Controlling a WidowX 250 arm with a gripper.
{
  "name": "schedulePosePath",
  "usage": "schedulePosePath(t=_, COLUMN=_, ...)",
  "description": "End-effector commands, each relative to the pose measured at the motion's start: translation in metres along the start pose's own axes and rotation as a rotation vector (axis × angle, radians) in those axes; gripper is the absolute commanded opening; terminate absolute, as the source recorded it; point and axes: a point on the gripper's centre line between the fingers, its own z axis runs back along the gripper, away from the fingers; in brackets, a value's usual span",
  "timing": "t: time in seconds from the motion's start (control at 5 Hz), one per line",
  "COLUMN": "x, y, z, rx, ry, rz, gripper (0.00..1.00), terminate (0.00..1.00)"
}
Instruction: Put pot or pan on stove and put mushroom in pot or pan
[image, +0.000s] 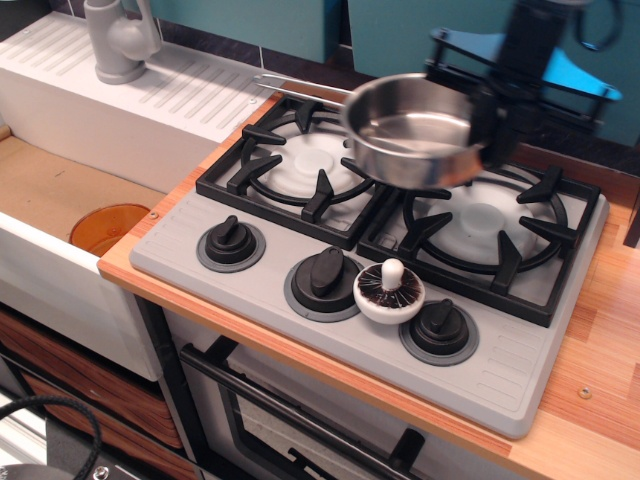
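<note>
The shiny steel saucepan (415, 128) hangs in the air above the stove (260, 265), over the gap between the two burners, its thin handle pointing back left. My gripper (492, 118) is shut on the pan's right rim and holds it up; the arm is motion-blurred. The mushroom (389, 293) lies cap down with its stem up on the stove's grey front panel, between the middle knob (322, 275) and the right knob (439, 326). Both burners are bare.
A white sink unit (110, 110) with a grey tap (118, 38) stands to the left. An orange disc (108, 226) lies in the sink basin. Wooden counter (600, 340) runs along the right. An oven door handle (300, 425) is below the front.
</note>
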Motion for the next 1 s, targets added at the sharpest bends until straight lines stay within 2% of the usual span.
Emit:
schedulePosePath(t=0.0, x=0.014, y=-0.028, z=0.007, rx=-0.023, ry=-0.106, rz=0.033, gripper=0.00, terminate=0.00)
schedulePosePath(t=0.2, x=0.018, y=-0.029, z=-0.002, rx=-0.034, ry=-0.155, rz=0.024, gripper=0.00, terminate=0.00)
schedulePosePath(t=0.4, x=0.023, y=-0.027, z=-0.010, rx=-0.032, ry=-0.194, rz=0.022, gripper=1.00, terminate=0.00)
schedulePosePath(t=0.6, x=0.022, y=-0.025, z=-0.011, rx=-0.037, ry=-0.205, rz=0.020, gripper=1.00, terminate=0.00)
schedulePosePath(t=0.8, x=0.019, y=-0.024, z=-0.005, rx=-0.033, ry=-0.184, rz=0.012, gripper=1.00, terminate=0.00)
